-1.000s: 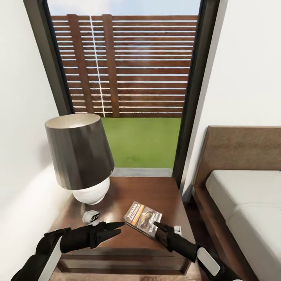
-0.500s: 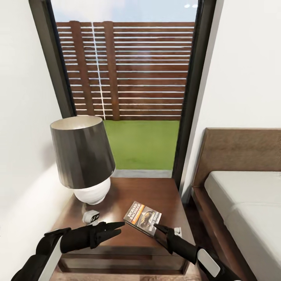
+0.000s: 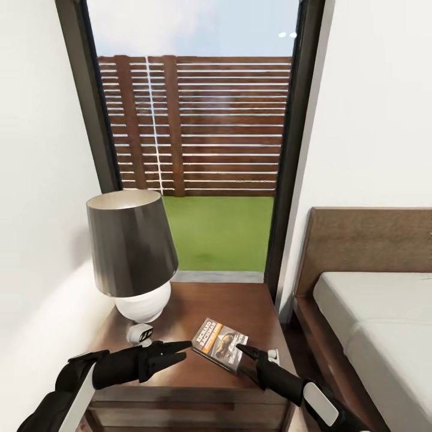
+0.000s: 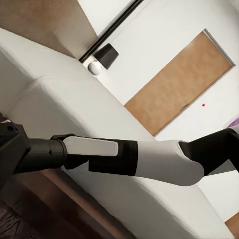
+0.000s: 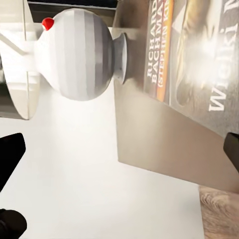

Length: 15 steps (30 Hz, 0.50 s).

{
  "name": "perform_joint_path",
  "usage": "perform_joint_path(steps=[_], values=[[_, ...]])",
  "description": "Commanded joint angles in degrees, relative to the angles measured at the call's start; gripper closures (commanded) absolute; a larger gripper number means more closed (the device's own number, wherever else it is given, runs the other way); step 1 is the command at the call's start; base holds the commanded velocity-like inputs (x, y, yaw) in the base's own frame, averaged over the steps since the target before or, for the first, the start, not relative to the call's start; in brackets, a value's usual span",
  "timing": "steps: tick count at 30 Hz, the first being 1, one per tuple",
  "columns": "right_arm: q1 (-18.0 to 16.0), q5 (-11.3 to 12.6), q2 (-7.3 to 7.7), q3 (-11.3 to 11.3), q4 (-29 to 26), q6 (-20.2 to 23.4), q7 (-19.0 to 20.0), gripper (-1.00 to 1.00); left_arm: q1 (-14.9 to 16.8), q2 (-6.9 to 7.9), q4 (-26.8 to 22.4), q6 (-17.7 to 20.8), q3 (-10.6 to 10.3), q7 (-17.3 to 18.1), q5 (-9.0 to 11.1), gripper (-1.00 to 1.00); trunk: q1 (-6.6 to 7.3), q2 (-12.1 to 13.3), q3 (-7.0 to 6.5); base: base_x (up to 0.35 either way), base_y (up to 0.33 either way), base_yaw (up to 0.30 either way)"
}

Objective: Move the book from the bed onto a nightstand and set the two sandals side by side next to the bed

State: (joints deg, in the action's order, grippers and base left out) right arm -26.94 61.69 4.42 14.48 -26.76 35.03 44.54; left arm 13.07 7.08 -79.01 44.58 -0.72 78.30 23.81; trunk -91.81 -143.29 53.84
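The right gripper (image 3: 241,350), at five o'clock, has its fingers parted around nothing, tips just beside the book (image 3: 219,345). The left gripper (image 3: 180,348), at seven, looks open and empty. The book lies flat on the nightstand (image 3: 240,303), so that step looks done; beyond, the bed (image 3: 372,312) sits at three o'clock, and the sandals remain to be placed.

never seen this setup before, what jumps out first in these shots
The tall dark-framed window, with a slatted fence and grass outside, dominates the middle of the head view. Below it a dark-shaded lamp stands at the left of the nightstand, where the book lies flat near the front edge between the left gripper and right gripper. The bed runs along the right.
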Motion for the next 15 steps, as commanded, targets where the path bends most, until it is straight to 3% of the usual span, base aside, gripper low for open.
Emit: perform_joint_path(steps=[1,5,15], values=[[-0.04,0.45,0.06,0.28,0.02,0.21,0.02,-1.00,0.03,0.04,0.00,0.60,-0.07,0.01,0.27,-1.00,0.04,-0.01,-0.17,0.000,0.000,0.000],[-0.04,0.45,0.06,0.28,0.01,0.21,0.02,-1.00,0.03,0.04,0.00,0.60,-0.07,0.01,0.27,-1.00,0.14,0.05,-1.06,0.000,0.000,0.000],[-0.04,0.48,0.06,0.34,0.00,0.21,0.08,-1.00,0.03,0.04,0.00,0.60,-0.07,0.01,0.27,-1.00,2.34,4.06,-2.85,0.000,0.000,0.000]])
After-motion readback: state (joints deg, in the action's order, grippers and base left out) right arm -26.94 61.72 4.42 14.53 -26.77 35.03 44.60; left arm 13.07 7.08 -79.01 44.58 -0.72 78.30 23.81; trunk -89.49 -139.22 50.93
